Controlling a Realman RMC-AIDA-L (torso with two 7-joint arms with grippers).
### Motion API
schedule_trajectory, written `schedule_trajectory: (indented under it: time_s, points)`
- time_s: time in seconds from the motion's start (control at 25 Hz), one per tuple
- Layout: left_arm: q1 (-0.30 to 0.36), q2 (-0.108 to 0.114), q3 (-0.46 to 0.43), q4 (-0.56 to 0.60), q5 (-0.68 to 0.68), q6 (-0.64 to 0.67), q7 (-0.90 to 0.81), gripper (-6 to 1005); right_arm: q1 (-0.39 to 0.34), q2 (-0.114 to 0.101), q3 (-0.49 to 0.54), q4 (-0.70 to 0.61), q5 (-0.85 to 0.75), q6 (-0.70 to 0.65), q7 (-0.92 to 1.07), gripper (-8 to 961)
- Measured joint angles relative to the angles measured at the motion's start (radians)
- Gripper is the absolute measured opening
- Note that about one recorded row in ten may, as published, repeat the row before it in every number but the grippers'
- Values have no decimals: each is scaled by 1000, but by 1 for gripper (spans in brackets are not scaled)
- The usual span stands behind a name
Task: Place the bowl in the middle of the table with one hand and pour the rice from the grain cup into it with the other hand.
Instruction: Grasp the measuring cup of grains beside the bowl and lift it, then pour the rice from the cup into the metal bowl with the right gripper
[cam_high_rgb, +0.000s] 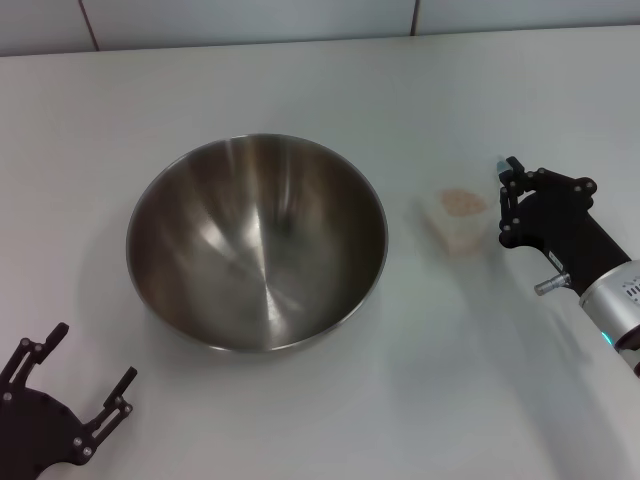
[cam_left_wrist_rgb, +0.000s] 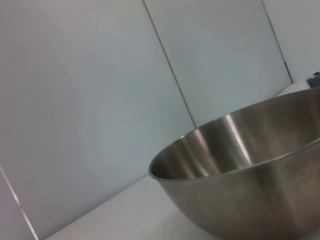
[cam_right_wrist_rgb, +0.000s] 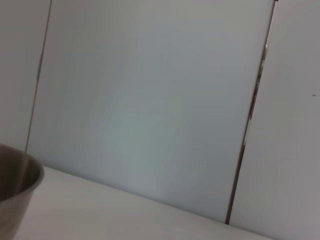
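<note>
The steel bowl (cam_high_rgb: 257, 240) stands empty and upright on the white table (cam_high_rgb: 420, 400), left of centre. It fills the lower right of the left wrist view (cam_left_wrist_rgb: 250, 175), and its rim shows in the right wrist view (cam_right_wrist_rgb: 15, 185). The small translucent grain cup (cam_high_rgb: 458, 218) stands to the right of the bowl, apart from it, with rice (cam_high_rgb: 462, 203) inside. My right gripper (cam_high_rgb: 502, 203) is nearly closed just right of the cup, fingers pointing at it, not around it. My left gripper (cam_high_rgb: 90, 358) is open and empty at the near left, clear of the bowl.
A tiled wall (cam_high_rgb: 300, 20) runs along the table's far edge. The same wall panels fill the background of both wrist views. Bare tabletop lies in front of the bowl and the cup.
</note>
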Motion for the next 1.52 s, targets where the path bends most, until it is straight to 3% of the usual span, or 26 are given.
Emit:
schedule_trajectory:
  time_s: [0.36,0.64,0.84,1.12,1.52]
  points:
    - [-3,-5,-4,0,0,5,0,811,-5,0,35,24,-2,-40,-1,14]
    - [-3,-4,-3,0,0,8,0,810,-9,-1,-3,81,-34,-264,-94,16]
    - [0,-3,-3,0,0,8,0,810,14,0,-14,179,-101,-315,-358,17]
    - [0,-3,0,0,0,7,0,810,49,1,-20,286,-197,-266,-787,19]
    - [-1,-2,-2,0,0,-4,0,811,43,0,-30,362,-240,-206,-1405,22]
